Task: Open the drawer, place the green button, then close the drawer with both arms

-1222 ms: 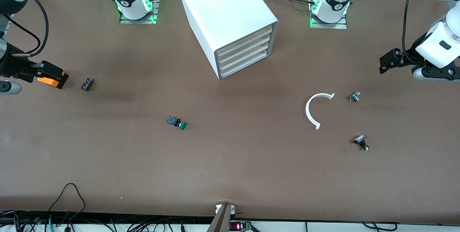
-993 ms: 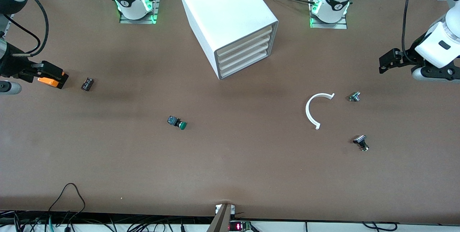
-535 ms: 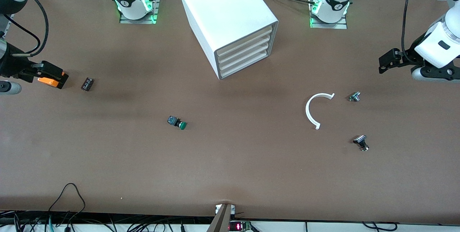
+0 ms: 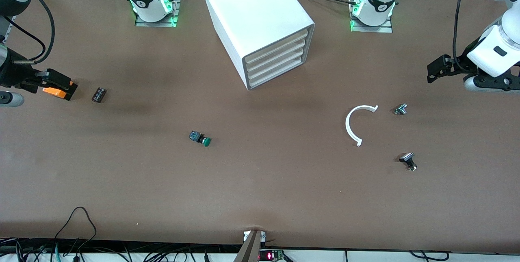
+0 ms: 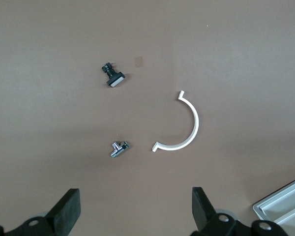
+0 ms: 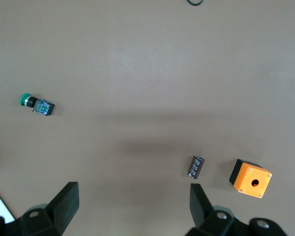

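a wide brown table (image 4: 284,197) under even light, black cables (image 4: 77,229) along its near edge.

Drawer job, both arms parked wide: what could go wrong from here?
1. The bottom drawer is shut and sits close under three identical ones, so a pincer could catch the wrong front.
2. The button lies on its side; its round green cap may roll or slip when pinched.
3. The left pincer and right pincer, both open, hang at opposite table ends, so each has a long reach in.

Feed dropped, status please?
Left end effector and right end effector open, empty, at table ends. Drawer shut. Button on table, path unobstructed.
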`<state>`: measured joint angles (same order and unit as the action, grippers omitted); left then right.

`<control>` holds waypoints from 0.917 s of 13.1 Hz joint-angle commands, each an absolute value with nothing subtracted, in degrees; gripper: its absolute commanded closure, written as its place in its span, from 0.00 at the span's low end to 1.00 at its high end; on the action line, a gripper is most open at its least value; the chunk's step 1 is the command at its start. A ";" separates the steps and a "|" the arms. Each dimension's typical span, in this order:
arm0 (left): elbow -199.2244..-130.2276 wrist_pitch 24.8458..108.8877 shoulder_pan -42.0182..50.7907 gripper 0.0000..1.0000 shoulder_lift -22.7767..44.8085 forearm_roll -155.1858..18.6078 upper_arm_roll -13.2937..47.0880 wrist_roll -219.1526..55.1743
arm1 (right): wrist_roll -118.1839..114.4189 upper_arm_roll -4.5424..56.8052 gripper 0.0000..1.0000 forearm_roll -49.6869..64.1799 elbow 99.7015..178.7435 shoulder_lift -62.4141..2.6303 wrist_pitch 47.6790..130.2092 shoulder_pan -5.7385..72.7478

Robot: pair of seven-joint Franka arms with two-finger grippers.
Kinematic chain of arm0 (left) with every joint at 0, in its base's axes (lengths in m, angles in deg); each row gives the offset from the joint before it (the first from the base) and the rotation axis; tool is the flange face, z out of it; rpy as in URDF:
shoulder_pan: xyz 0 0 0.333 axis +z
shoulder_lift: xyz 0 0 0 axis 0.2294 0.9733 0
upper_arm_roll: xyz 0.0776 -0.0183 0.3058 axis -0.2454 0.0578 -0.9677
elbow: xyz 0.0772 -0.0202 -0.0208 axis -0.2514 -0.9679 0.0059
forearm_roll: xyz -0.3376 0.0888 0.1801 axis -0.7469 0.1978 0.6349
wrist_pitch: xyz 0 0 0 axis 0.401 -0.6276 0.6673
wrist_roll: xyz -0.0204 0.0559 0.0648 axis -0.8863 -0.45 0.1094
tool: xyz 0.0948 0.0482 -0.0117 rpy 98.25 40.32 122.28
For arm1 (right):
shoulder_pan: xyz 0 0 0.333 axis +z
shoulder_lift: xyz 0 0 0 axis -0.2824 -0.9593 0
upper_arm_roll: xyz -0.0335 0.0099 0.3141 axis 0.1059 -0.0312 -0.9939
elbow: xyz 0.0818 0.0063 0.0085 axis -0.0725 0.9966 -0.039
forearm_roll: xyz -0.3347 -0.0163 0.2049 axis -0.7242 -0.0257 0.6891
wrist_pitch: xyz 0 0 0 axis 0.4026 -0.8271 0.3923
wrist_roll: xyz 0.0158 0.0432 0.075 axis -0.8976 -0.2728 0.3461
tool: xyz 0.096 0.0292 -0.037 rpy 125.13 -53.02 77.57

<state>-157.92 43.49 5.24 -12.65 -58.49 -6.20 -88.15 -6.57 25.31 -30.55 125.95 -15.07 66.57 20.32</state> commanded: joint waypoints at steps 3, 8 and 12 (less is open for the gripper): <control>-151.87 42.34 5.34 0.00 -3.02 -58.24 -6.17 -88.79 | -5.95 25.43 0.00 -29.86 126.42 -14.78 66.66 19.75; -151.76 40.58 7.45 0.00 3.12 -64.44 -6.09 -91.15 | -5.95 25.43 0.00 -29.69 126.42 -14.86 66.93 19.48; -155.44 41.20 7.72 0.00 8.59 -77.91 -3.73 -93.62 | -6.65 25.34 0.00 -29.34 126.33 -16.88 66.93 19.57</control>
